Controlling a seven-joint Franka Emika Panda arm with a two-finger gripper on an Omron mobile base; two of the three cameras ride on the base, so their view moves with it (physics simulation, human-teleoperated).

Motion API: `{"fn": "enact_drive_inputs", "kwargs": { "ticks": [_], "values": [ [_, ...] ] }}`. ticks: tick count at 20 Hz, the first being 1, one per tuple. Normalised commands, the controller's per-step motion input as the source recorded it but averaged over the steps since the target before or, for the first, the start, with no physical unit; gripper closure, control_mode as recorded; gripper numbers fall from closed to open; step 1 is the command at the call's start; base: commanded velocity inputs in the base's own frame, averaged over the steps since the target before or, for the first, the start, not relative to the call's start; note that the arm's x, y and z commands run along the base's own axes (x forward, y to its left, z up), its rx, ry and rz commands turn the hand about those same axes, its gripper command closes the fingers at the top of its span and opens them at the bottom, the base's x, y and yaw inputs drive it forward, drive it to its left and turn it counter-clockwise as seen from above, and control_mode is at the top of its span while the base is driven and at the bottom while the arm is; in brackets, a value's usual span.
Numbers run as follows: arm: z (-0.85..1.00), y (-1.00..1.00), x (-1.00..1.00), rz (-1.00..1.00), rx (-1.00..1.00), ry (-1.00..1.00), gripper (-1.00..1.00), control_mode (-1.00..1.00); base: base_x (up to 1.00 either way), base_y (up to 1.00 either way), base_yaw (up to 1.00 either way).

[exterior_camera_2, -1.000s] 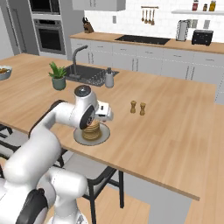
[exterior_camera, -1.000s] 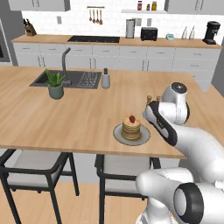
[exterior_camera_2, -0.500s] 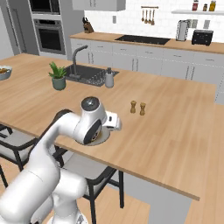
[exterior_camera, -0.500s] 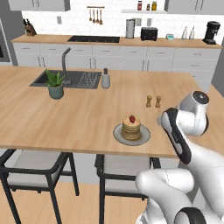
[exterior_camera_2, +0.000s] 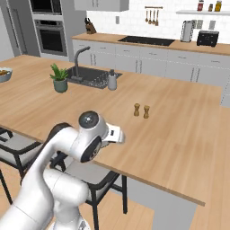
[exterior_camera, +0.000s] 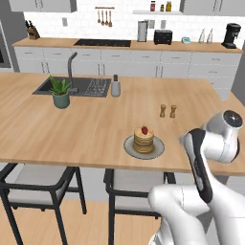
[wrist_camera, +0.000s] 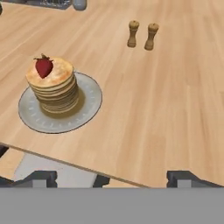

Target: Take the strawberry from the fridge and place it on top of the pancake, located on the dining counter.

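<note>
left base: strawberry (exterior_camera: 144,130) sits on pancake (exterior_camera: 143,140) near desk (exterior_camera: 86,129) edge, arm has swung back off it since 1 s ago
right base: arm covers the plate
hand: pincer (wrist_camera: 109,178) wide, empty, clear of stack; placement looks done

The dining counter (wrist_camera: 175,100) is matt light wood with visible grain; the plate (wrist_camera: 89,107) looks smooth grey.

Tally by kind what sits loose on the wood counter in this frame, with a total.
Strawberry: 1
Pancake stack: 1
Grey plate: 1
Brown shakers: 2
Potted plant: 1
Soap dispenser: 1
Bowl: 1
Total: 8
</note>
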Motion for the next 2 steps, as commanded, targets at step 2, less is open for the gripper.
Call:
{"fn": "enact_drive_inputs", "kwargs": {
  "ticks": [2],
  "values": [
    [0.04,0.00,-0.45,-0.01,0.00,-0.06,-1.00,-1.00,0.00,0.00,0.00]
  ]
}}
